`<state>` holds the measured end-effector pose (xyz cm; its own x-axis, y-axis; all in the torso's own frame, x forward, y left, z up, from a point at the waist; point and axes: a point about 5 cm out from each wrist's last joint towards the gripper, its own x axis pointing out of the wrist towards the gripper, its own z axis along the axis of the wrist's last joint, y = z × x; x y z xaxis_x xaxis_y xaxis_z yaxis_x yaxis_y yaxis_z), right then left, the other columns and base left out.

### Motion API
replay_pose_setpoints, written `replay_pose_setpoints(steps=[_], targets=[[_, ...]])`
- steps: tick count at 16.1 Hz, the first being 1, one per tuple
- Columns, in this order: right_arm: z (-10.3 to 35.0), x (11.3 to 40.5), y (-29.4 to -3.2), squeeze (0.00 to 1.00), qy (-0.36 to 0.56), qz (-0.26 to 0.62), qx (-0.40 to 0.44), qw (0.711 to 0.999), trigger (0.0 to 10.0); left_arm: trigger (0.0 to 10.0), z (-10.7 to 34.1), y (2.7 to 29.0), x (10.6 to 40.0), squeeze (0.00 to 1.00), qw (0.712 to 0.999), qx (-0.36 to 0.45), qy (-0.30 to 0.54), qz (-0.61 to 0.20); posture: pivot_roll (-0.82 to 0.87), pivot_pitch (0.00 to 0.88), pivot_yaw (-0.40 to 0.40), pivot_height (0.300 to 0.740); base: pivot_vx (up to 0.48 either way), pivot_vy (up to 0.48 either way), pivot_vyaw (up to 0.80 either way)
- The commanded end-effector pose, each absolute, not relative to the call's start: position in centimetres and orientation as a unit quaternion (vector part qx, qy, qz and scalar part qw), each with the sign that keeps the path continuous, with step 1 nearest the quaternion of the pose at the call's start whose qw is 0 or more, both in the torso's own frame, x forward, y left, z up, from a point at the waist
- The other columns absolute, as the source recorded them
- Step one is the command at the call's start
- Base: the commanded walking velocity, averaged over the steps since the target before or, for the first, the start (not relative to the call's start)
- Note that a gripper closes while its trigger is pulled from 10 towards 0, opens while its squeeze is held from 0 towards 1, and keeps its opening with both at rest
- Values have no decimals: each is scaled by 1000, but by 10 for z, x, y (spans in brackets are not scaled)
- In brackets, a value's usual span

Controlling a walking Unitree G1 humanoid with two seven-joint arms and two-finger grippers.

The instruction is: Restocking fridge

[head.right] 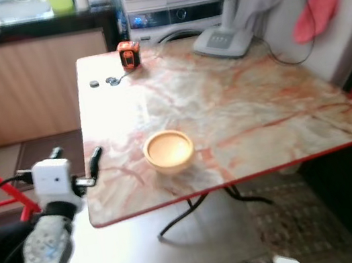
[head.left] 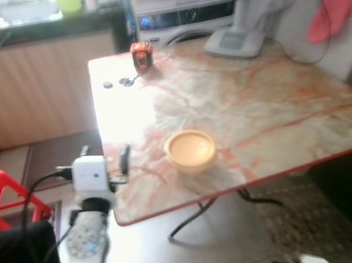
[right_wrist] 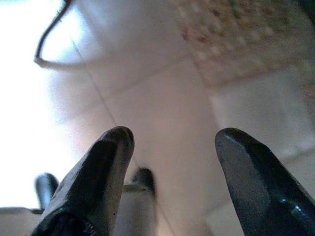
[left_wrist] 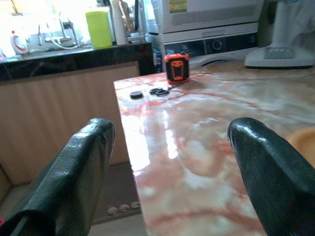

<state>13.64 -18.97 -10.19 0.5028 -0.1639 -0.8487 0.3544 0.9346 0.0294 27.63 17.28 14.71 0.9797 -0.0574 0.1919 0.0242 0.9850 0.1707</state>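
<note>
left gripper [left_wrist: 167, 162]: fingers [left_wrist: 78, 167] wide apart, nothing btwn them, held at the near left corner of the marble table [head.left: 261, 110], aimed along the top. right gripper [right_wrist: 170, 172]: fingers also apart, empty, hanging low and pointing at the tiled floor [right_wrist: 162, 98]; arm is moving.

outward from the left gripper: a yellow bowl [head.left: 190, 149] sits upright near the front edge, just to the right of the gripper, apart from it. far corner: small orange device [head.left: 142, 53] w/ a few dark bits beside it. fan base [head.left: 232, 42] at the back, washer [head.left: 186, 15] behind the table.

no fridge in view. step, as a guess: lining up on the bowl as the item to carry. a grab would need the left gripper swung right so one finger clears the rim. can't tell if the bowl holds anything.
</note>
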Motion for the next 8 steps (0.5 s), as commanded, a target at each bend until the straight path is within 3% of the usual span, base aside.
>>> replay_pose_setpoints(steps=[1,8], targets=[[-103,128,-200,0,478,-165,90,858,10000,10000,152,160,278,0,990,70,-112,-44,43,0,-75,740,289,0,0],[-105,120,-202,0,484,-170,80,854,10000,10000,143,150,262,0,992,59,-95,-65,57,0,-88,740,287,0,0]])
